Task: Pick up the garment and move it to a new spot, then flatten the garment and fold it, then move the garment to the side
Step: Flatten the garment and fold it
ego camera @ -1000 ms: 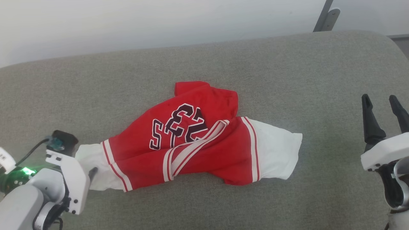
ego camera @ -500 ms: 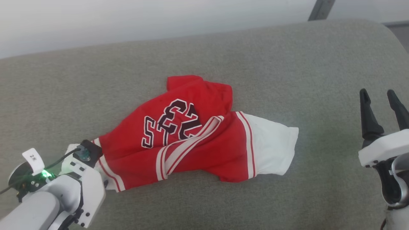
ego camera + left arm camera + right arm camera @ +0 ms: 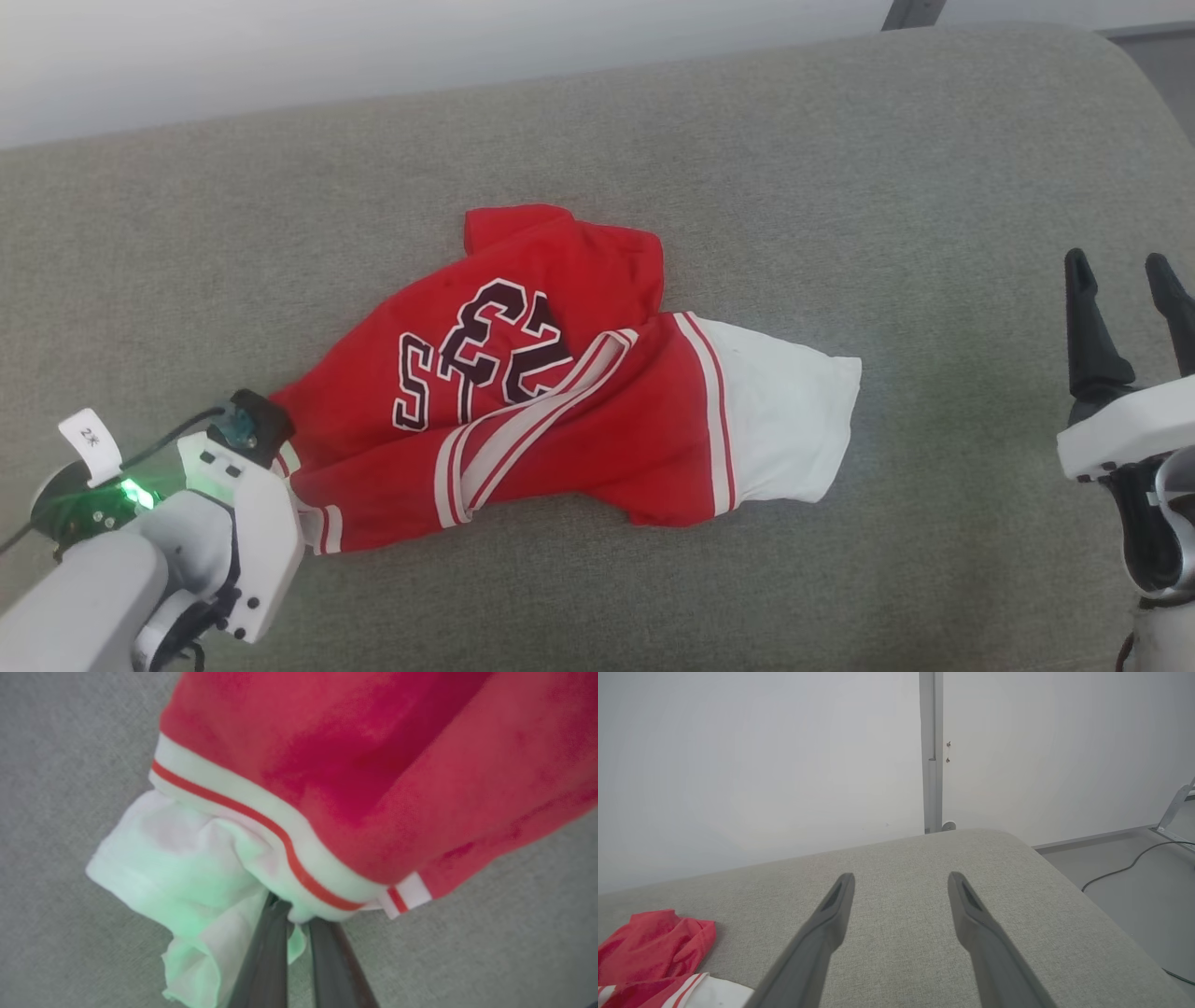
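Left claw (image 3: pixel 295 914) is pinched shut on the garment (image 3: pixel 560 401). In the left wrist view the two dark fingers sit nearly together at bottom centre with a wad of the white sleeve (image 3: pixel 177 868) bunched between the tips, just under the red-and-white trim. From that grip point the red body runs away to the upper right of the wrist frame. In the head view the garment lies crumpled near the middle of the grey bench (image 3: pixel 840 168), lettered side up. Its long axis runs from lower left, where the left claw has it, to right of centre, where the other white sleeve (image 3: pixel 784 420) lies flat and free. So the grip is near one end and most of the cloth lies to the right of that claw. Right claw (image 3: pixel 1118 266) is at the right edge, fingers spread wide, holding nothing, well apart from the free sleeve with bare bench between. The garment lies to its left. My read: pick-up is under way, relocation not yet done. With a one-end hold, any lift or drag will leave the rest trailing along that axis, so pulling in line with it should keep bunching down. If a second hold is needed, the right claw is the nearer arm for the free sleeve.
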You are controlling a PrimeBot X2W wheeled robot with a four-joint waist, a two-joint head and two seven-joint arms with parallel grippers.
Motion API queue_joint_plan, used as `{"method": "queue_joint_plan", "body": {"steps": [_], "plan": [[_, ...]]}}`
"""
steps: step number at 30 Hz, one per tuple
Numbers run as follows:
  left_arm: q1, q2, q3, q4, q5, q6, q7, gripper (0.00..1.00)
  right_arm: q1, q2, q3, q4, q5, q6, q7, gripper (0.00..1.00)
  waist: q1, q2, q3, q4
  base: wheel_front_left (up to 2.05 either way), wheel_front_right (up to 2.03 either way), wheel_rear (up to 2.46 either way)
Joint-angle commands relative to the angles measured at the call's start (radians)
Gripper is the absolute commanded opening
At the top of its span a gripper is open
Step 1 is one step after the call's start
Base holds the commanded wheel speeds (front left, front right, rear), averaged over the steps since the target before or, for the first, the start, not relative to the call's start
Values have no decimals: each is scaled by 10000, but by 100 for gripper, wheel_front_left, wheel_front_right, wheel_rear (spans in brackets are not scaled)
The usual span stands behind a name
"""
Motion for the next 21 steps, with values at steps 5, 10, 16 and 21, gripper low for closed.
{"method": "queue_joint_plan", "body": {"steps": [5, 10, 16, 21], "plan": [[-324, 365, 299, -897, -391, 118, 585, 0, 46, 103, -140, -108, 72, -3, -52, 100, 0, -1, 54, 106, 0, 0, 0], [-749, 550, 658, -1704, -638, 314, 889, 0, -58, 151, -80, -113, 112, -3, -66, 100, 0, -1, 138, 60, 0, 0, 0], [-1340, 670, 794, -1820, -395, 328, 973, 5, -178, 176, 56, -26, 133, -3, -109, 100, 0, -1, 231, -105, 0, 0, 0], [-1958, 397, 669, -1235, -115, 30, 705, 11, -320, 199, 230, 89, 168, -3, -164, 100, 0, -1, 332, -282, 0, 0, 0]]}}
